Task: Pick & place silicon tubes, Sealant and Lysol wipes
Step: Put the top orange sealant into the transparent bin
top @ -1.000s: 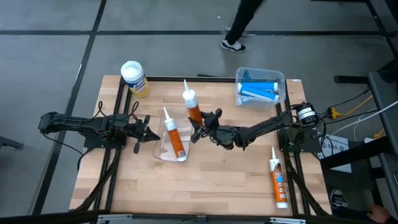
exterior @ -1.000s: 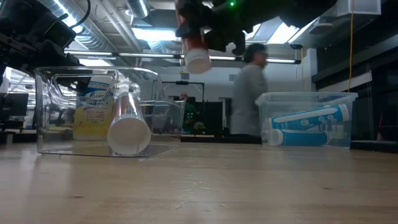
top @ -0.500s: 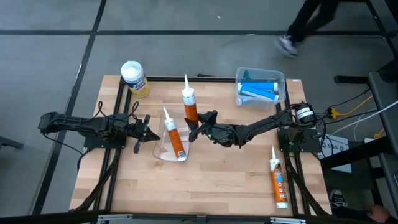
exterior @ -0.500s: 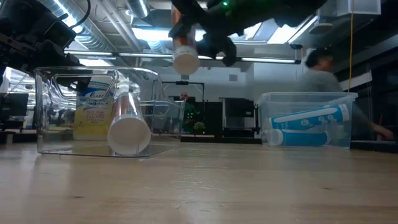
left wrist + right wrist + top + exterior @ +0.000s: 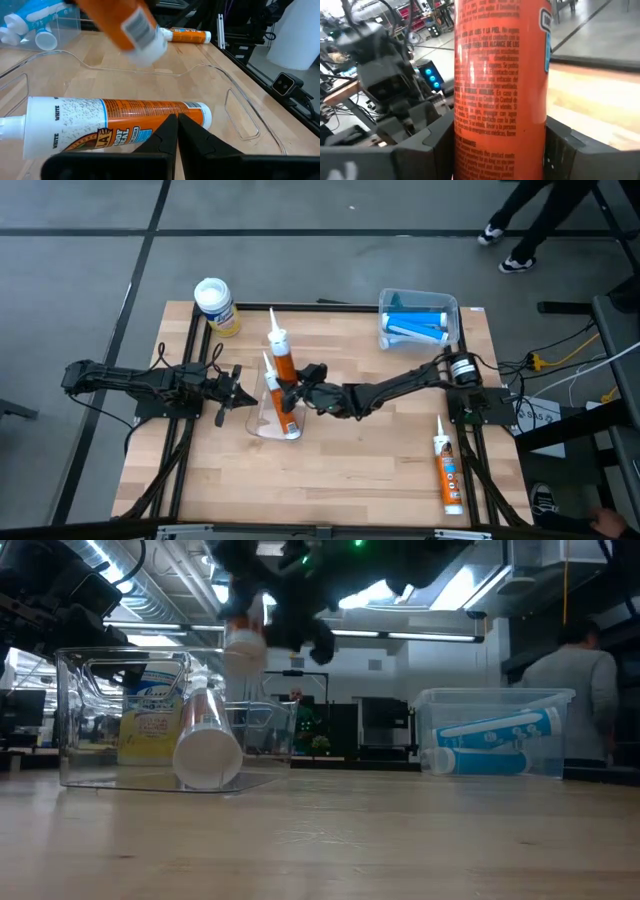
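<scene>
Orange sealant tube (image 5: 282,363) pinched in right gripper (image 5: 296,390) above wooden table (image 5: 360,470); left gripper (image 5: 243,393) pressed together.

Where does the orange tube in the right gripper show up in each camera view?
High: orange tube left of centre, above the clear tray.
Low: upper left, base end above the tray.
Left wrist: top, above the tube lying in the tray.
Right wrist: fills the centre.
Shared landmark: the clear tray.
</scene>
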